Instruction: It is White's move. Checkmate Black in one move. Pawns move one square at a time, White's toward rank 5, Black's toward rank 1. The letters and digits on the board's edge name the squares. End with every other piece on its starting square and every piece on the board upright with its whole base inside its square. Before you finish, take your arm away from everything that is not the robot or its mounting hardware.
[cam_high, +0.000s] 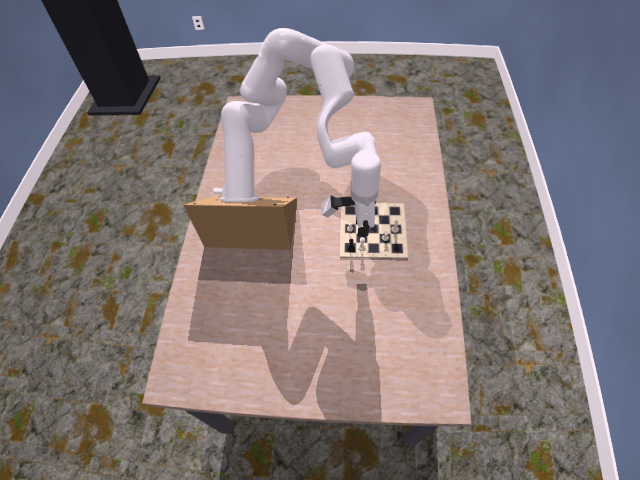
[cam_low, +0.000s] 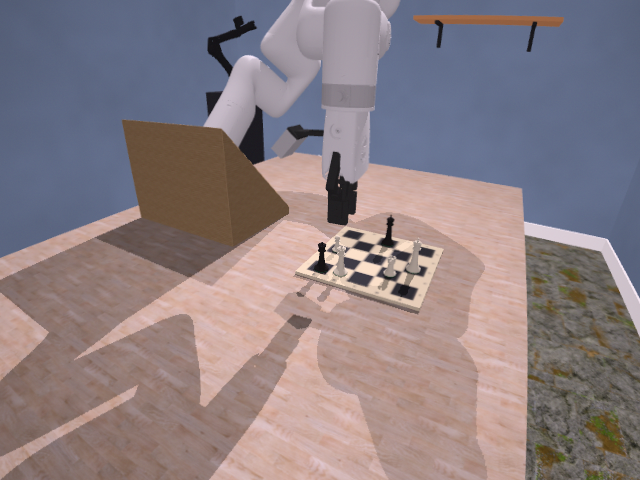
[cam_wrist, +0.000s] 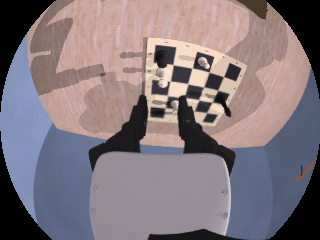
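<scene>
A small chessboard (cam_high: 399, 255) (cam_low: 428, 285) (cam_wrist: 235, 74) lies on the table to the right of the arm's base. On it stand a black king (cam_low: 389, 230), a second black piece (cam_low: 321, 256) (cam_high: 351, 244) at the near left corner, a tall white piece (cam_low: 414, 255) (cam_high: 395, 227), a white piece (cam_low: 340, 260) (cam_high: 362, 245) beside the corner black piece, a white pawn and a small white piece (cam_low: 337, 241). My gripper (cam_low: 341, 212) (cam_high: 363, 227) (cam_wrist: 162, 103) hangs above the board's near left part. Its fingers are partly apart and hold nothing. A white piece (cam_wrist: 174, 103) shows below between them.
A wooden wedge-shaped box (cam_high: 242, 222) (cam_low: 191, 180) stands at the arm's base, left of the board. A black pillar (cam_high: 103, 56) stands off the table at the far left. A wall shelf (cam_low: 488, 20) hangs at the back.
</scene>
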